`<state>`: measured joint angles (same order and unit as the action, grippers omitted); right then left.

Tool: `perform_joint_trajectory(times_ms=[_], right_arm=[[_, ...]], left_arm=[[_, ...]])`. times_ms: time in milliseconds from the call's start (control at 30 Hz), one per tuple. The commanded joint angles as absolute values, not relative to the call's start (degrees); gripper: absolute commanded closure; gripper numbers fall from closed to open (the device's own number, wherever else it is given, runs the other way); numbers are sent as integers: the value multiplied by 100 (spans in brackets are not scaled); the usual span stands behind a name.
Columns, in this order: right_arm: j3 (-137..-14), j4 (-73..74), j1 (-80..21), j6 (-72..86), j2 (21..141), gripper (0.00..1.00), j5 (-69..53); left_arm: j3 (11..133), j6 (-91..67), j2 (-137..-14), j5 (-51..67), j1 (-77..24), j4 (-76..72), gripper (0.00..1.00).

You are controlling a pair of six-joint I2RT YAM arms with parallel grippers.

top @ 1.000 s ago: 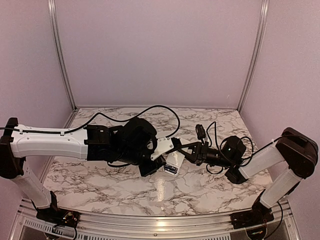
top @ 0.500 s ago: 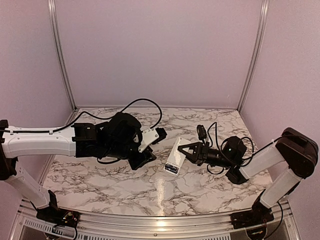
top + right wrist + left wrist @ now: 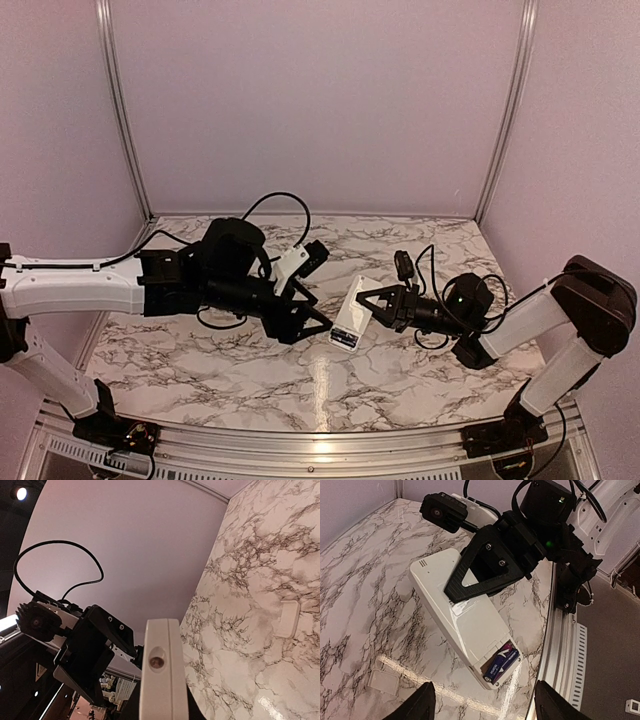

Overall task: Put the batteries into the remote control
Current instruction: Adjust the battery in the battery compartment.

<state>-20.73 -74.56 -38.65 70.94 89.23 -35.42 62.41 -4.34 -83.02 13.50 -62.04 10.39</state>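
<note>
The white remote control (image 3: 349, 313) is held tilted above the marble table, back side up. My right gripper (image 3: 373, 300) is shut on its far end, and one black triangular finger (image 3: 485, 569) lies across its back. At the near end the battery compartment is uncovered, and a dark blue-labelled battery (image 3: 503, 663) lies in it with a purplish one tucked beside it. My left gripper (image 3: 316, 288) stands open just left of the remote control, its fingertips (image 3: 421, 704) wide apart and holding nothing. In the right wrist view the remote control (image 3: 160, 672) shows end-on.
A small white cover plate (image 3: 383, 682) lies flat on the table left of the remote; it also shows as the cover plate (image 3: 289, 618) in the right wrist view. The table's metal rail (image 3: 564, 645) runs along the near edge. Cables loop behind both wrists.
My left gripper has turned beside the remote control, and its jaws have opened wide. The right gripper has kept still, holding the remote control.
</note>
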Motion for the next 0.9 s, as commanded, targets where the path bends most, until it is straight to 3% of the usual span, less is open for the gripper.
perform_joint_trajectory(times_ms=[0,233,867], right_arm=[[-2163,-8028,-3858,7077,8786,100,-3527],[-2212,-8064,-3891,7068,8796,100,-3551],[-2250,-8069,-3902,7058,8817,100,-3575]], left_arm=[[6400,-964,-8626,1588,-6143,710,27],[6658,-1108,-9040,1659,-6144,899,25],[7067,-1075,-9689,1882,-6143,1263,45]])
